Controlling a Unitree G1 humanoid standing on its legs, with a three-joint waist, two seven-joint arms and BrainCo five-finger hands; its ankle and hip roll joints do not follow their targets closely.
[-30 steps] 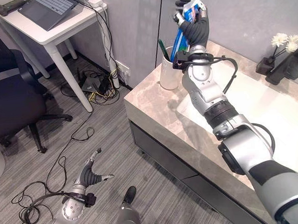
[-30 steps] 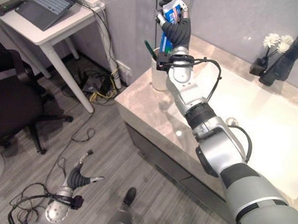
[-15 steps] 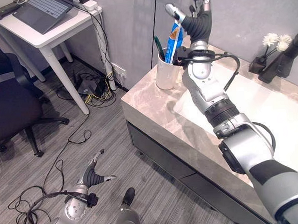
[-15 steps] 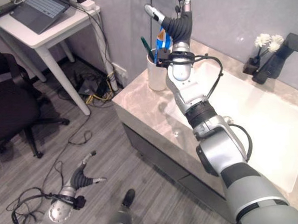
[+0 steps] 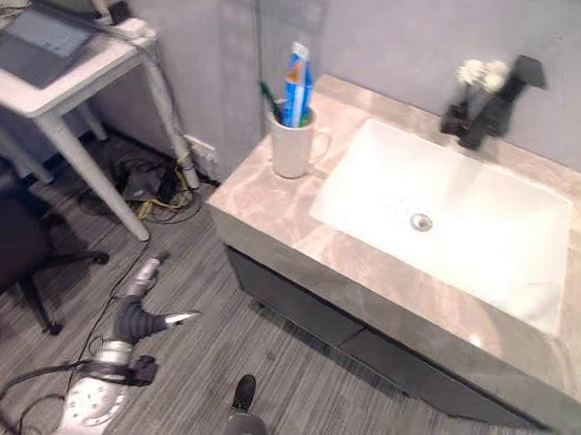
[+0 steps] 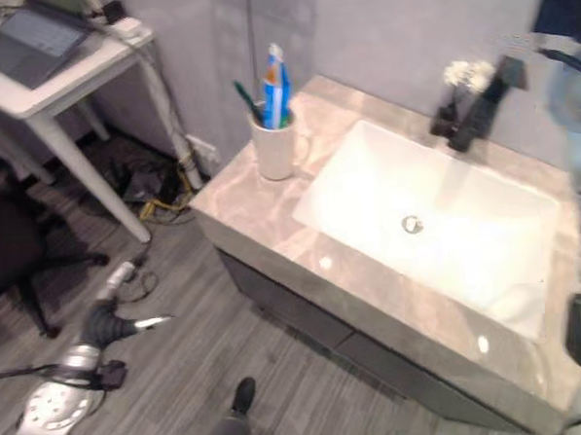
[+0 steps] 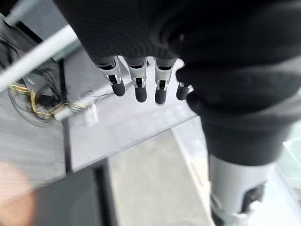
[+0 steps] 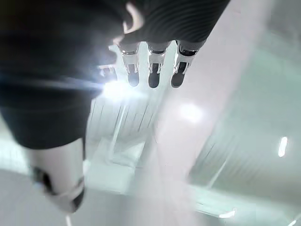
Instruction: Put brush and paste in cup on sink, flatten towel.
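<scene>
paste (image 5: 296,79) in cup (image 5: 290,149), well apart from left hand (image 5: 140,318).

The left hand (image 5: 140,318), silver fingers with dark tips and a dark ribbed cover over the wrist, hangs low at the lower left of the head views on its silver-grey arm. Its fingers (image 7: 136,84) look straight and relaxed in its own wrist view, lined up side by side, thumb off to one side, holding nothing. The right hand (image 8: 150,70) is much the same in its wrist view: fingers extended in a neat row, palm empty.
</scene>
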